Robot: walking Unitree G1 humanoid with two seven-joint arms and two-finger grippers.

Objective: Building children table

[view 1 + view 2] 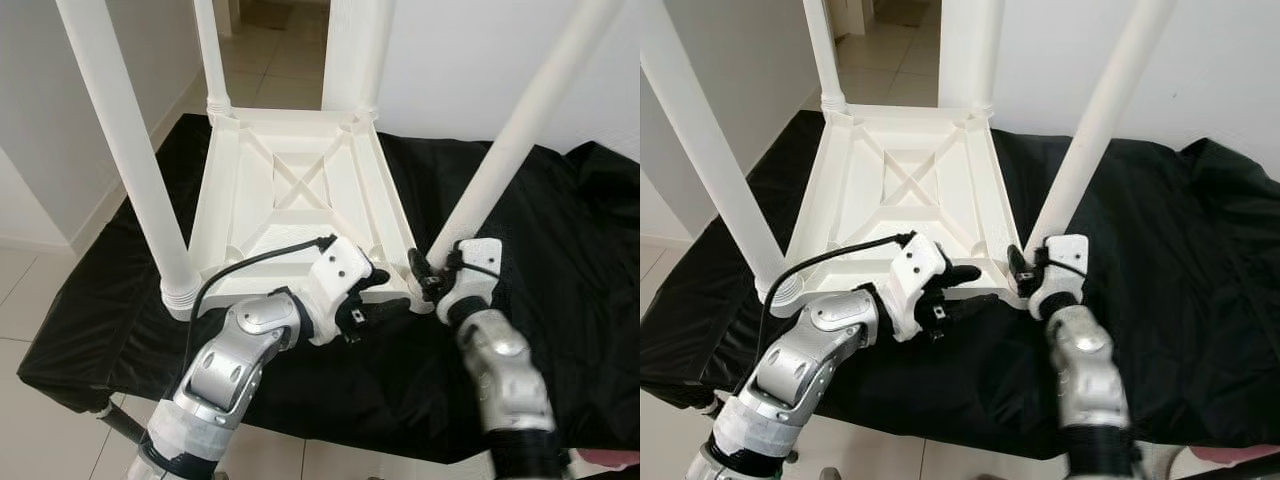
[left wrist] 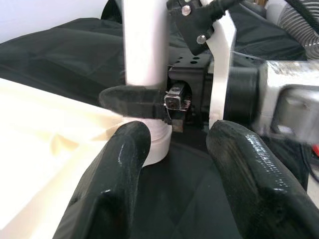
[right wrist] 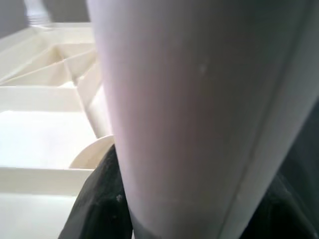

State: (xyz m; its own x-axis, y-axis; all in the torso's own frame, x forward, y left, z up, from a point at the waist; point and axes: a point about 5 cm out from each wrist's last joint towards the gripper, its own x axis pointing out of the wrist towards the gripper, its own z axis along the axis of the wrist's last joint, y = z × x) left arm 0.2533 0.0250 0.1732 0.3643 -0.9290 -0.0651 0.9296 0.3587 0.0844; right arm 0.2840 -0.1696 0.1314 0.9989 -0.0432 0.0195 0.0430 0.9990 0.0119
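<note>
The white children table (image 1: 300, 190) is lying upside down on a black-draped surface (image 1: 560, 260), its legs sticking up. The right end effector (image 1: 428, 275) is pinching the base of the near right leg (image 1: 510, 140), its black fingers (image 2: 130, 99) pressing against the tube just above the corner socket. The left end effector (image 1: 375, 300) is sitting at the tabletop's near edge beside that corner, its fingers (image 2: 112, 184) spread apart and gripping nothing.

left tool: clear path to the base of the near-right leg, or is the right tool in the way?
Probably only partly. The right tool already clamps the near-right leg at its base, taking the near side. The left tool, open beside it, faces the table corner; only the leg above that grip looks free.
</note>
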